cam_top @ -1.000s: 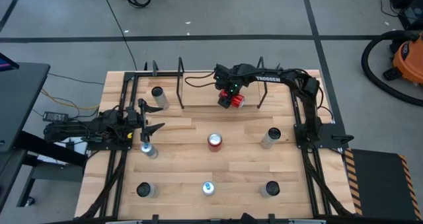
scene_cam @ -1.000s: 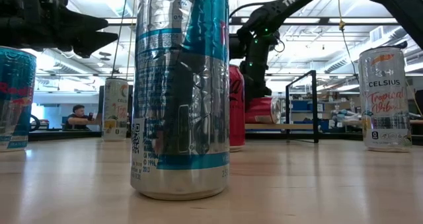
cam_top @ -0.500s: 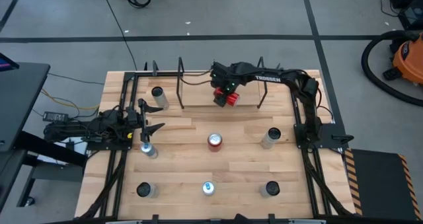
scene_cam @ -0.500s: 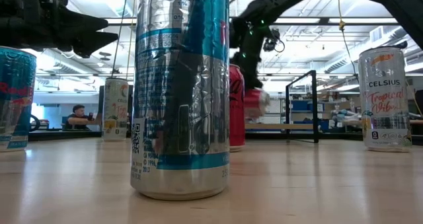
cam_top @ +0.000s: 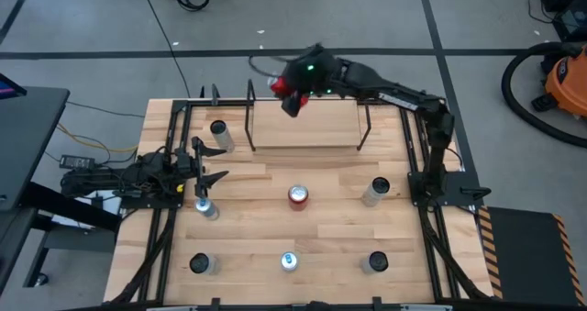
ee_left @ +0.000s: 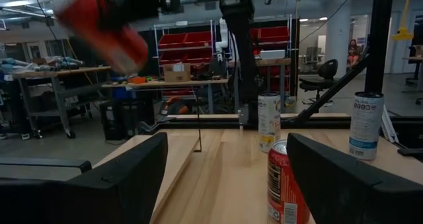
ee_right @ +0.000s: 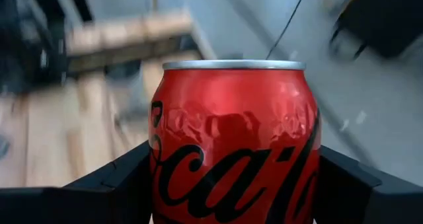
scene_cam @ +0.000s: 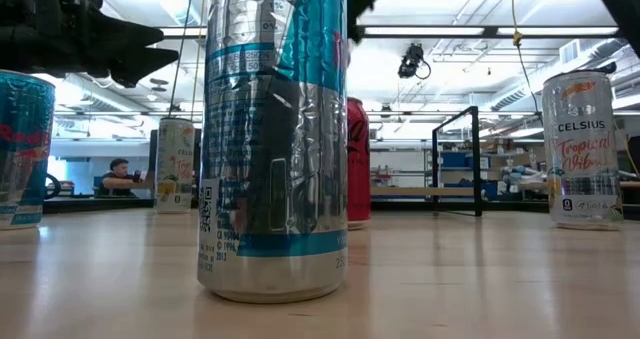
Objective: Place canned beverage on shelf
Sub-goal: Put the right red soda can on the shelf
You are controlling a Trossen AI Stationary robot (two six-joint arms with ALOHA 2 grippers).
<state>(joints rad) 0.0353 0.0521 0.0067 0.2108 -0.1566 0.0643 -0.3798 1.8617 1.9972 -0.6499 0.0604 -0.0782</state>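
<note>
The light wooden table (cam_top: 275,247) with planked top fills the middle of the high view. At its 12 o'clock edge stands the shelf (cam_top: 303,127), a low rack of thin black metal rods around a pale wood board; the board itself carries nothing.

The right arm reaches from the 3 o'clock side of the table up and across to about 12 o'clock, over the far left corner of the shelf. The right gripper (cam_top: 292,93) pinches the red cola can with black script (ee_right: 234,141) between its two dark fingers (ee_right: 109,184), one on each side of the can. The can is lifted in the air, tilted, above the back rim of the shelf, and does not touch the board. In the left wrist view the same red can (ee_left: 99,22) shows as a blur high above the table.

The left arm waits at the 9 o'clock edge. The left gripper (cam_top: 209,162) stands spread and holds nothing; a slim silver can (cam_top: 205,206) is just beside it.

Other cans stand upright on the table: a red-topped can (cam_top: 298,195) at the centre, a silver and teal can (cam_top: 289,261) toward 6 o'clock, a pale can (cam_top: 375,191) at 3 o'clock, and a dark-topped can (cam_top: 220,133) toward 10 o'clock, left of the shelf.
</note>
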